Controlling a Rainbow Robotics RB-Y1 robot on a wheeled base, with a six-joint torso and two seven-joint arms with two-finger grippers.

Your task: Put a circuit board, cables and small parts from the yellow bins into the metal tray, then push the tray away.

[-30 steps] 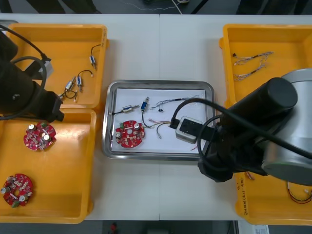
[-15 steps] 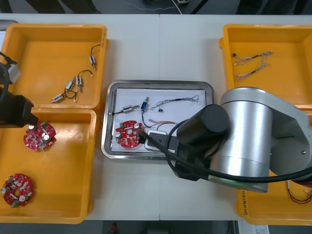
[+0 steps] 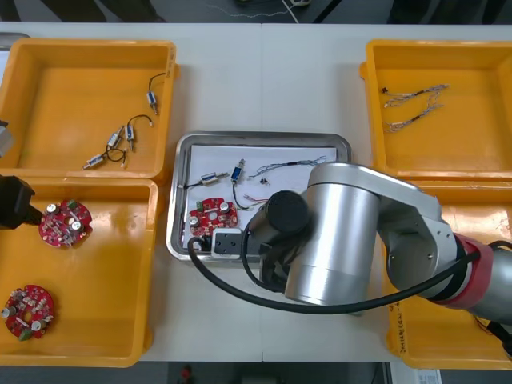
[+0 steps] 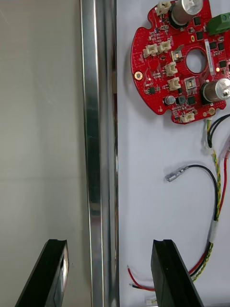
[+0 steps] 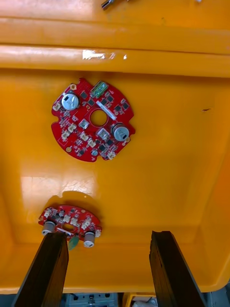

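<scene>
The metal tray (image 3: 181, 164) lies mid-table, white inside. In it are a red circuit board (image 3: 212, 218), two small metal parts (image 3: 211, 179), a blue and white cable (image 3: 292, 166) and a red and yellow cable (image 4: 214, 225). My right arm (image 3: 336, 232) reaches over the tray's near edge. In its wrist view the right gripper (image 4: 110, 276) is open, one finger (image 4: 48, 276) over the table and the other over the white inside, straddling the tray's rim (image 4: 98, 144). My left gripper (image 5: 108, 271) is open and holds nothing above two boards (image 5: 93, 120) in the near left bin.
The far left bin (image 3: 88, 52) holds several small metal parts (image 3: 120, 142). The near left bin (image 3: 96, 328) holds two circuit boards (image 3: 66, 223). Cables (image 3: 412, 108) lie in the far right bin. The right arm covers much of the near right bin (image 3: 440, 352).
My right arm has swung left along the tray's near side, covering the tray's right part. The left arm has drawn back toward the table's left edge.
</scene>
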